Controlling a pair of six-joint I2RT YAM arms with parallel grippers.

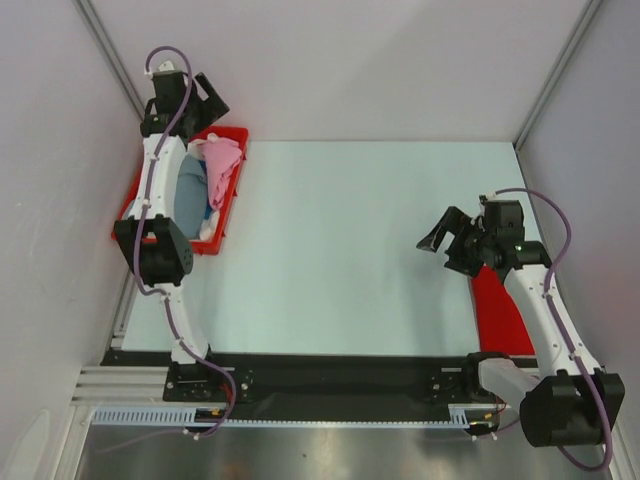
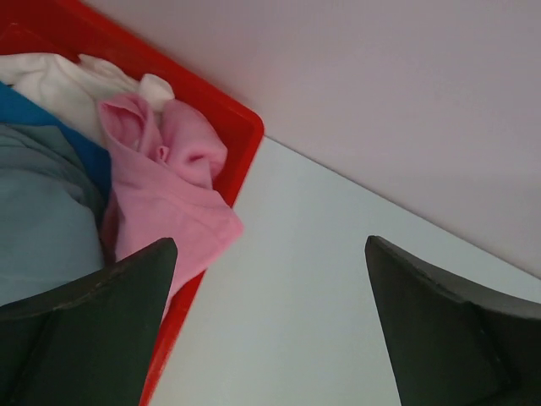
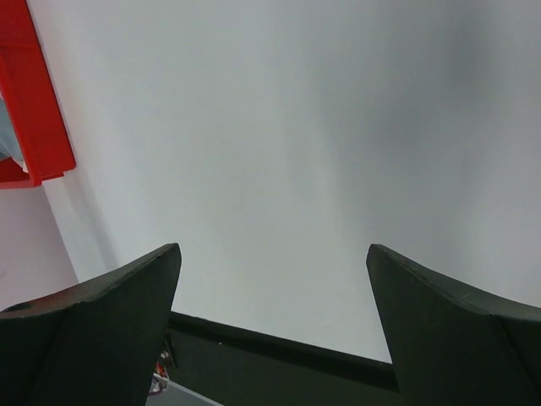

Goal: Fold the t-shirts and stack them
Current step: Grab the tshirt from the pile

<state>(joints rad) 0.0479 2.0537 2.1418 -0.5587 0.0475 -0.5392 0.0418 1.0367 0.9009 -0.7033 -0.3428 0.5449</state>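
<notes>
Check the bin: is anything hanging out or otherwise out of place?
Yes. The pink t-shirt spills over the rim of the red bin on its table side, near the far corner. The other shirts lie crumpled inside; nothing else stands out.

The pink t-shirt (image 2: 169, 194), grey-blue t-shirt (image 2: 42, 220) and white t-shirt (image 2: 59, 85) are soft, matt, creased cloth. The red bin (image 2: 245, 135) is smooth plastic with a slight gloss. The surface (image 1: 350, 230) looks pale, smooth and matt. On the left pincer (image 2: 270, 254) the fingers (image 2: 93, 338) are dark, matt plastic. The near-edge strip (image 1: 330, 455) is brushed metal with a dull sheen.
</notes>
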